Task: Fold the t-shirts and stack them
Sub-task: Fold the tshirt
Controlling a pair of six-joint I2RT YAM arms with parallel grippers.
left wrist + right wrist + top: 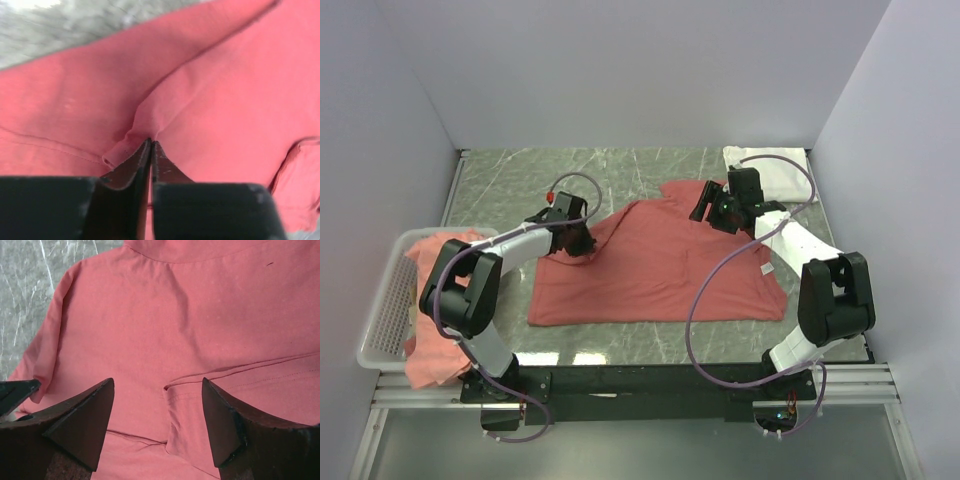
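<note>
Fold step in hand: left gripper (151,143) is pinching shut on the left edge of the red shirt (660,265), which is lying spread at centre frame, while right gripper (712,208) is hovering jaws apart over its upper right, likely needing to drop and grab next.

Nothing here can be read. The small white label (767,268) on the coral t-shirt (660,270) may carry print, but it's too tiny to tell.
</note>
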